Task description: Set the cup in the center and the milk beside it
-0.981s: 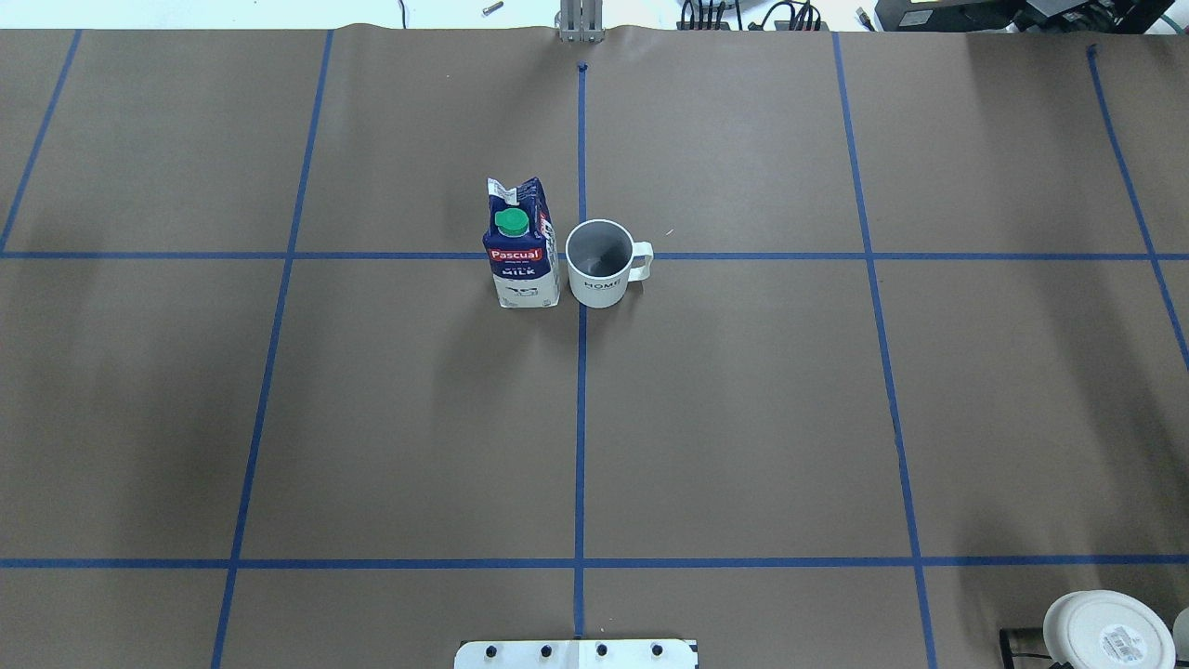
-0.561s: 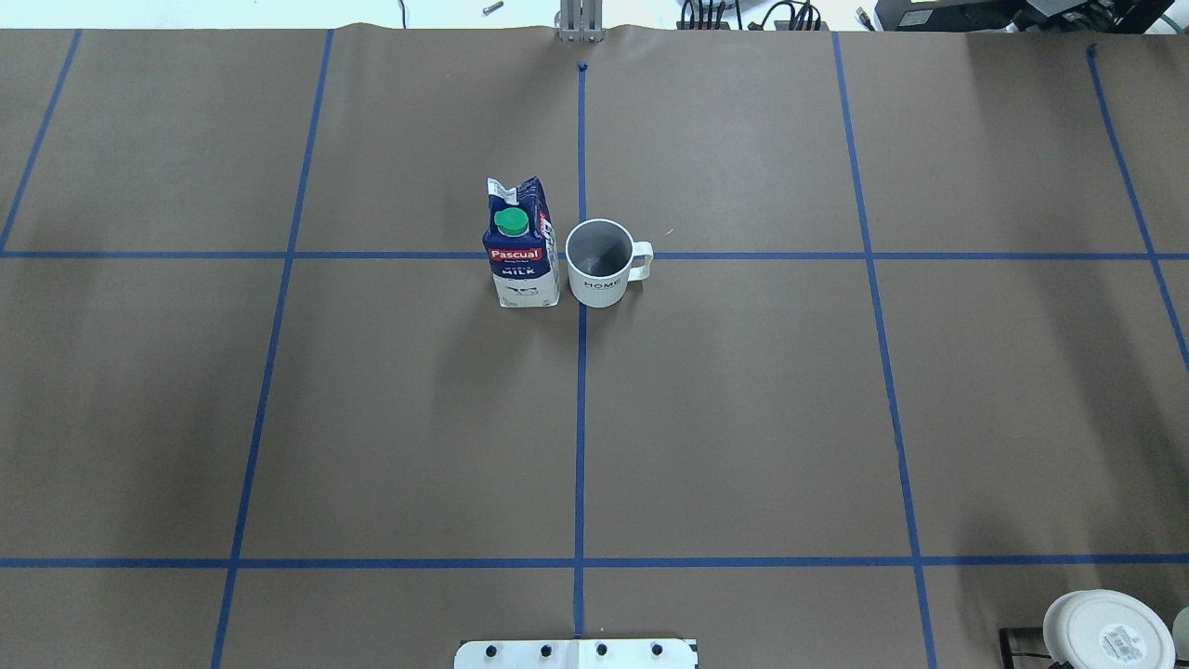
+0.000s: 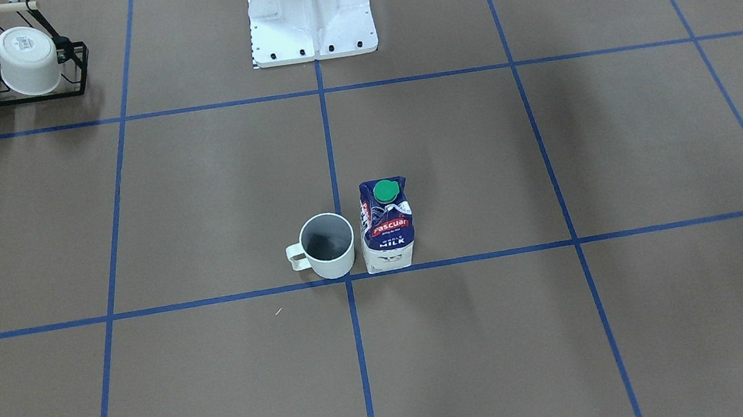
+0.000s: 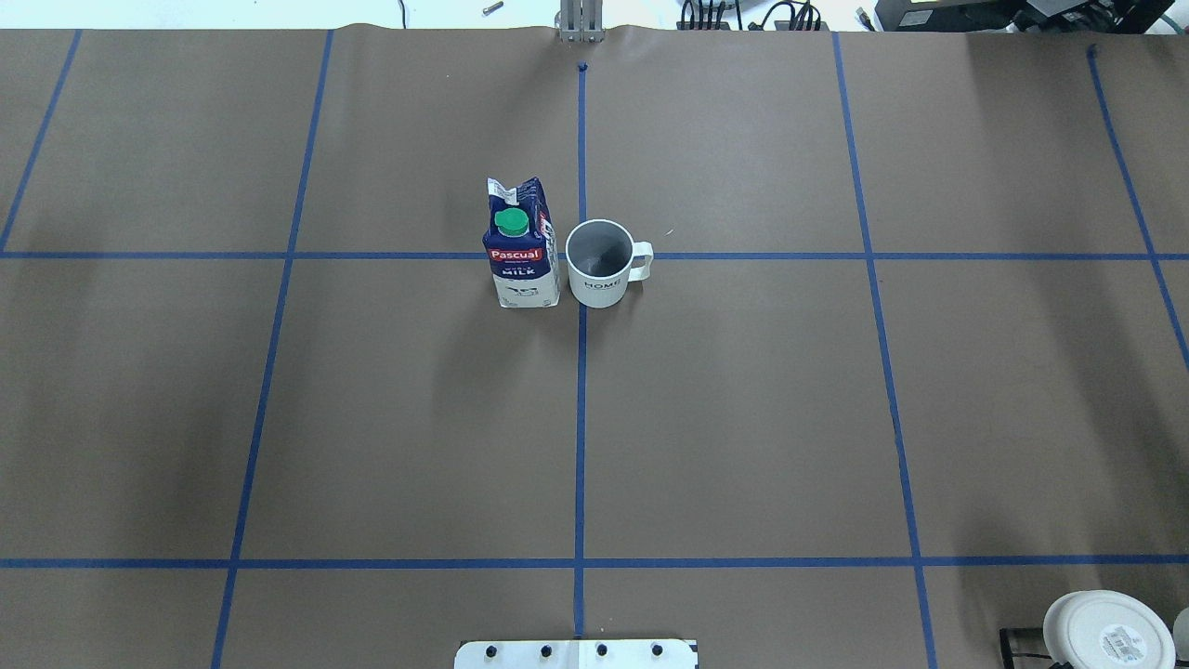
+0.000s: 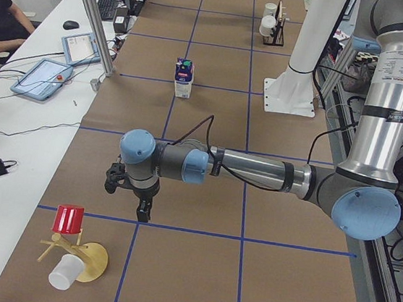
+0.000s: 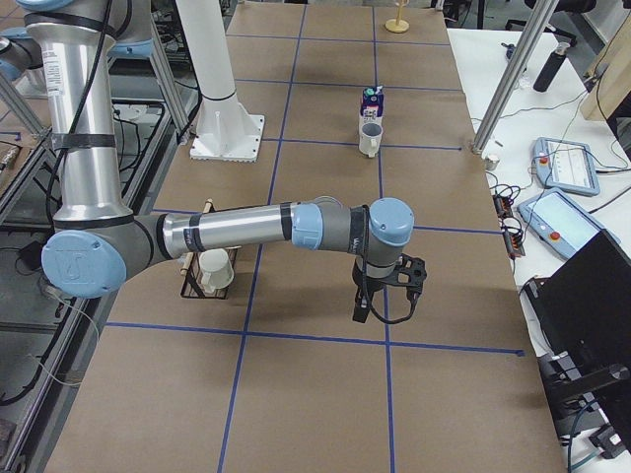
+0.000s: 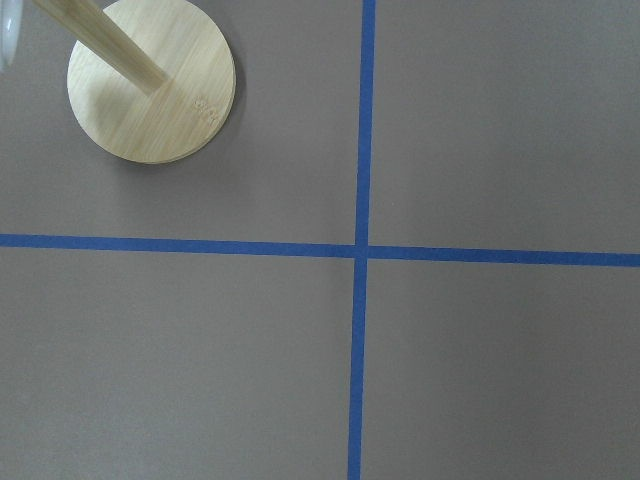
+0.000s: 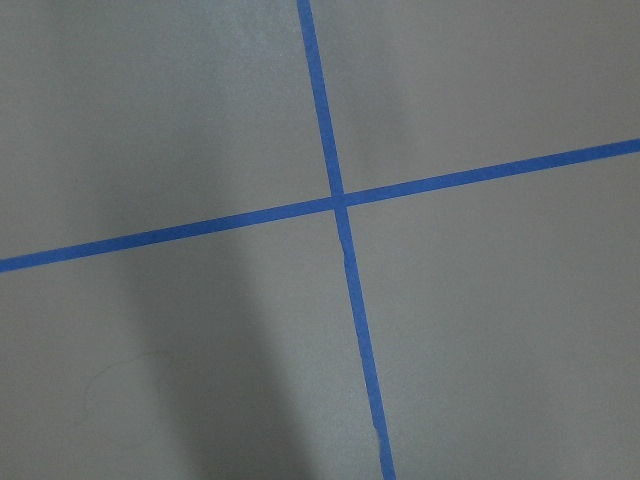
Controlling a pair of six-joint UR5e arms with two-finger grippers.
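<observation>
Front-facing view: the cup (image 3: 328,246) stands upright at the center (image 3: 351,290), its base just on the robot's side of the cross tape line and touching the crossing, with its handle turned away from the milk (image 3: 386,228). The milk stands upright on the other side of the center's long line, just beside the cup with a thin gap between them. The white robot base (image 3: 310,12) is straight back from the center. A black wire rack (image 3: 26,92) with two cream mugs (image 3: 29,61) sits well apart from the center, toward the robot's right.

Overhead view: the cup's body hides the center crossing. The milk is just left of it, with its green cap up.

Left side view: the left gripper (image 5: 129,186) hangs high over the paper, well apart from the center at the robot's left end of the table. Its fingers are spread. Farther still from the center is a wooden stand (image 5: 90,262) carrying a red cup (image 5: 70,220) and a white cup (image 5: 63,275). From here the milk stands in front of the cup and hides it.

Right side view: the right gripper (image 6: 389,291) hangs high, well apart from the center toward the robot's right end, near the rack. Its fingers are spread too. The cup stands in front of the milk.

Left wrist view: an outlying tape crossing and the stand's round foot.

Right wrist view: only paper and another tape crossing.
</observation>
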